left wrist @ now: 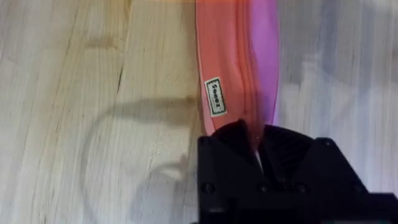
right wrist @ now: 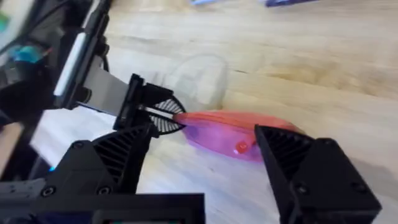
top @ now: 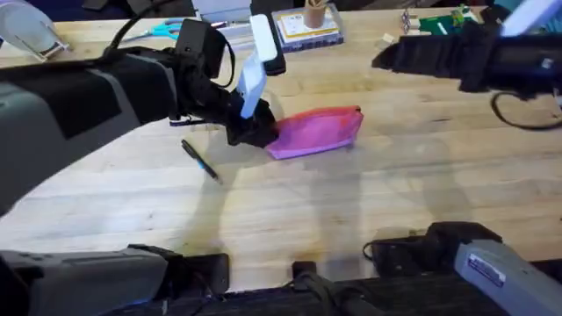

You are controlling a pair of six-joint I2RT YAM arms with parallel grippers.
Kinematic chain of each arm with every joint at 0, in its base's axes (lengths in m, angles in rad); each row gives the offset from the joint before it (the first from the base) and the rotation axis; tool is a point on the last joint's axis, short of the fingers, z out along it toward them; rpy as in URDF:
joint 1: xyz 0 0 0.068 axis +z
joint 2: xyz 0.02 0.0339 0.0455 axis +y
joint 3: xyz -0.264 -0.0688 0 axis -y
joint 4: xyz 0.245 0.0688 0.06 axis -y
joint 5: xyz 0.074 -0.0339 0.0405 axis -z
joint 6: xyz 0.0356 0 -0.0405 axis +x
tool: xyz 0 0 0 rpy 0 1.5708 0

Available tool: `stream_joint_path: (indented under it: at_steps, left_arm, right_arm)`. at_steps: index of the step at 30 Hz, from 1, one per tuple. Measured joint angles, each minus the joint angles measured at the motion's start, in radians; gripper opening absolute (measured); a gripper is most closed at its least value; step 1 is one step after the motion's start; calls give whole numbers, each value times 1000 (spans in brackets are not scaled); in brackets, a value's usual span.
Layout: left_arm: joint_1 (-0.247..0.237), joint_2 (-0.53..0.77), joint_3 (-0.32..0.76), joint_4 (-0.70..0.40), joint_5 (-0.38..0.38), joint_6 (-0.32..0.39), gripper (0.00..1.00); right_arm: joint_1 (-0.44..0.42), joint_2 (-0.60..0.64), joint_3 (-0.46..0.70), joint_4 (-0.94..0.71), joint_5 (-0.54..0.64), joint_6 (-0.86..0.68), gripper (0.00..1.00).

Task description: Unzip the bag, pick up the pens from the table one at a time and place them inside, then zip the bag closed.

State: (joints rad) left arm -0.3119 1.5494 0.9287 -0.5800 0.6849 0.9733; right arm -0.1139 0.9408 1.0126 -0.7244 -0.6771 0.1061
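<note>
Left jaws (left wrist: 258, 146) pinch bag (top: 320, 130); overhead shows pen (top: 200, 161).

The table (top: 369, 184) was pale wood with visible grain and a matt finish. The bag (top: 320, 130) looked like soft pink cloth with an orange-red zipper band. The left gripper (left wrist: 258, 149) was matt black ribbed plastic.

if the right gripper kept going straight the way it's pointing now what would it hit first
Most likely the pink pencil pouch, which lies straight ahead between the open fingers of the right gripper. The left gripper clamps the pouch's far end, so it sits just beyond. Depth is hard to judge.
</note>
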Motion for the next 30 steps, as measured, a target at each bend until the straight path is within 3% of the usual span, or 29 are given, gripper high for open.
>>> stream_joint_path:
  at_steps: [5, 15, 24, 30]
  left_arm:
    - [0, 0, 0, 0, 0, 0, 99]
    - [0, 0, 0, 0, 0, 0, 100]
    - [0, 0, 0, 0, 0, 0, 100]
    - [0, 0, 0, 0, 0, 0, 100]
  right_arm:
    - [1, -112, 0, -104, 130, 40, 997]
    - [63, -135, 0, -246, 196, 68, 997]
    - [223, -135, 0, -274, 355, 107, 998]
    - [325, -105, 0, -275, 478, 229, 998]
